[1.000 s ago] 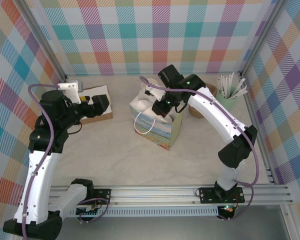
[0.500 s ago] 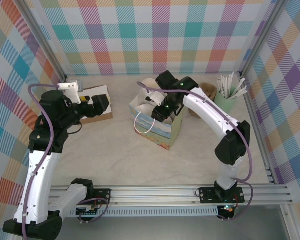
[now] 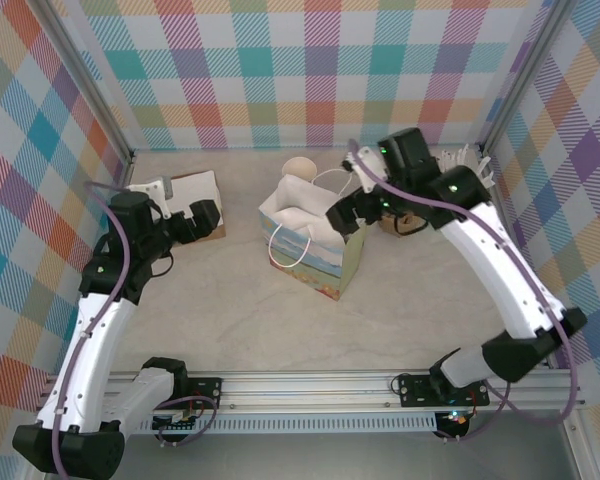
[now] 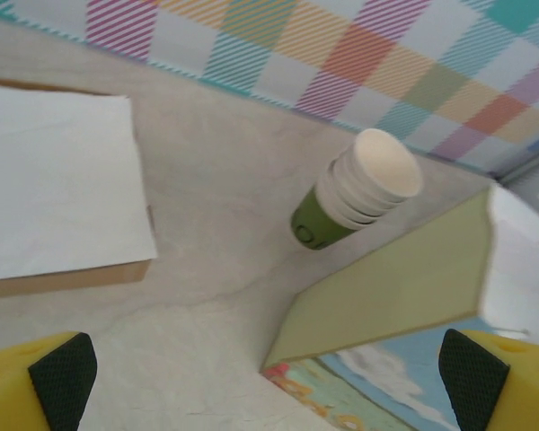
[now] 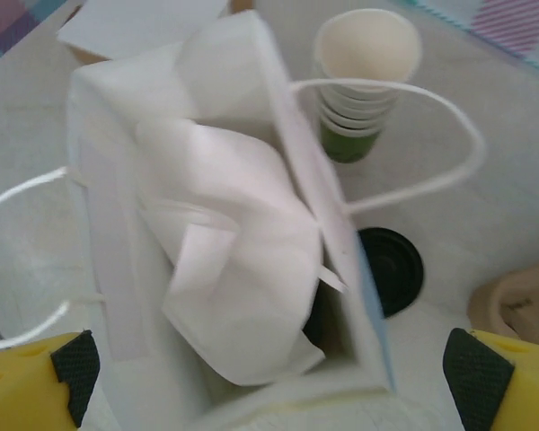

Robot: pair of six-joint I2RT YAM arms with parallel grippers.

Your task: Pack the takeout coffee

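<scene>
The right pincer (image 3: 352, 212) is held over the right rim of the paper bag (image 3: 312, 245), which stands upright in the middle of the tabletop (image 3: 230, 300). In the right wrist view its fingers (image 5: 72, 364) are seen spread wide apart at the lower corners, with nothing clamped between them. Inside the bag, crumpled white tissue paper (image 5: 238, 269) is seen. A dark rounded shape low against the right wall, mostly covered by the tissue, is taken to be the takeout coffee (image 5: 313, 321); its green cup cannot be made out. A loose black lid (image 5: 391, 269) lies flat on the tabletop just outside that wall, and a stack of cups (image 5: 364, 72) stands near it behind the bag. The left pincer (image 3: 202, 218) is held well apart from the bag, at the near edge of a white sheet (image 4: 54, 180) laid on a brown board (image 4: 72, 277). Its fingers (image 4: 63, 382) are likewise seen spread wide, with nothing gripped.
</scene>
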